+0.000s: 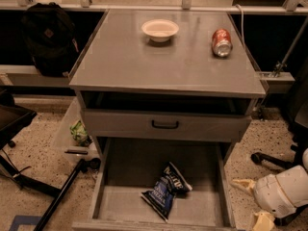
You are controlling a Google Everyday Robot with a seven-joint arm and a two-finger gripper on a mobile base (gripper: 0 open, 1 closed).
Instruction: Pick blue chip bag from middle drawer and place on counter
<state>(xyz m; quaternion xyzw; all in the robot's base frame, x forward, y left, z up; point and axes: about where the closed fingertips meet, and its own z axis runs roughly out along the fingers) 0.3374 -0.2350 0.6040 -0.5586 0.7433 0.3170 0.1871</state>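
The blue chip bag [166,191] lies crumpled on the floor of the open middle drawer [120,203], near its centre and slightly right. The counter [163,66] is the grey cabinet top above. My gripper [247,202] is low at the right, outside the drawer's right wall and level with it. Its two cream fingers [242,185] are spread apart with nothing between them, pointing left toward the drawer. It does not touch the bag.
A white bowl [160,29] and a red can [222,42] lying on its side are on the counter's far part. A closed drawer front with a black handle [165,124] hangs above the open drawer. A black backpack [48,37], a green packet [79,131] and black stand legs [57,201] are at the left.
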